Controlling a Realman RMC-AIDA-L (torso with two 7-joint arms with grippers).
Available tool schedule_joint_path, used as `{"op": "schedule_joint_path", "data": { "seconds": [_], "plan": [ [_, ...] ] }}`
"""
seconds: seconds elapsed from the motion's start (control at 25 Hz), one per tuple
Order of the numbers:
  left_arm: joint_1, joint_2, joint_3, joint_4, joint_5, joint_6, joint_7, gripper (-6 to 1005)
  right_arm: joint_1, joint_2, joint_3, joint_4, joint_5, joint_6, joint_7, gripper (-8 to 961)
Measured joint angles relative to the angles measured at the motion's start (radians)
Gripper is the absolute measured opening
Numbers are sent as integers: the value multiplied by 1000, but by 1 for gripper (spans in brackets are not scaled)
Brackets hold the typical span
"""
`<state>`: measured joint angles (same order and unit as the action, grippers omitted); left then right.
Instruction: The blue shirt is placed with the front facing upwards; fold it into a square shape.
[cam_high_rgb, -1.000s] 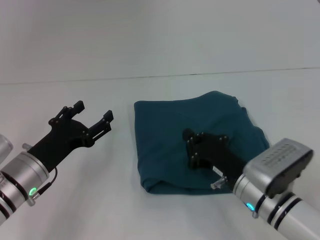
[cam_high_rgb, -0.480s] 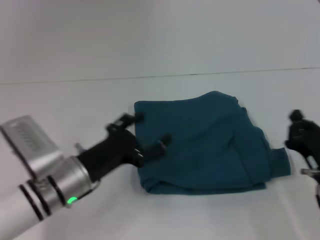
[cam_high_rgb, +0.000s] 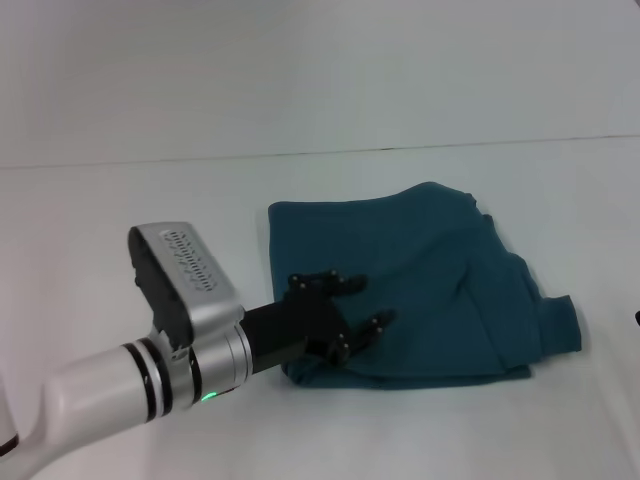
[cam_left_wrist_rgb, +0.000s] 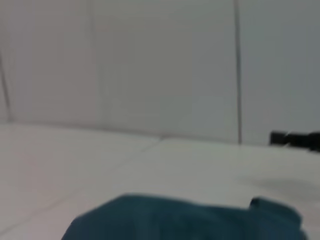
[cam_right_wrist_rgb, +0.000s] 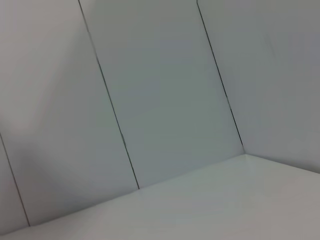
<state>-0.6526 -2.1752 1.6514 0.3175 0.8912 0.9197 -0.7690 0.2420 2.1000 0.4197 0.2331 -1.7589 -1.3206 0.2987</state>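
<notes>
Left gripper, fingers spread wide, over the near-left part of the folded blue shirt. It grips nothing. Right gripper out of sight.

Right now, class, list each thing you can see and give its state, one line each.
Blue shirt: folded into a rough block, lying flat on the table, one sleeve poking out on the right.
Left pincer: open, over the shirt's front left edge.
Right pincer: almost wholly out of view.
Table: white, bearing the shirt.
</notes>
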Motion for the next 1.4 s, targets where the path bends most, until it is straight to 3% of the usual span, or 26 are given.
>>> {"op": "schedule_joint_path", "data": {
  "seconds": [0.08, 0.36, 0.52, 0.72, 0.92, 1.04, 1.16, 1.28, 1.4],
  "plan": [
    [-10, 0, 34, -2, -12, -85, -24, 570, -1, 2, -6, 4, 0, -6, 0, 116],
    [7, 0, 32, -7, -13, -172, -70, 402, 3, 2, -7, 15, 1, -2, 0, 119],
    [44, 0, -31, 0, -15, -175, -70, 306, 7, 2, -7, 13, 1, 8, 0, 121],
    [70, 0, -88, 4, -18, -182, -79, 79, 11, 1, -3, 9, 1, 20, 0, 124],
    [85, 0, -105, 50, -68, -53, -83, 9, 16, 0, 0, 10, 1, 22, 0, 126],
    [27, 0, -50, 45, -74, -49, -82, -1, 22, 0, 0, 12, 1, 29, 0, 128],
    [-34, 0, 69, 39, -70, -114, -81, 1, 28, 0, -2, 14, 1, 31, 0, 129],
    [-64, 0, 167, 38, -71, -188, -82, 0, 36, 0, -6, 15, -3, 32, 0, 131],
    [-73, 0, 207, 38, -73, -229, -86, 0, 42, 0, -7, 15, -5, 32, 0, 132]
  ]
}}
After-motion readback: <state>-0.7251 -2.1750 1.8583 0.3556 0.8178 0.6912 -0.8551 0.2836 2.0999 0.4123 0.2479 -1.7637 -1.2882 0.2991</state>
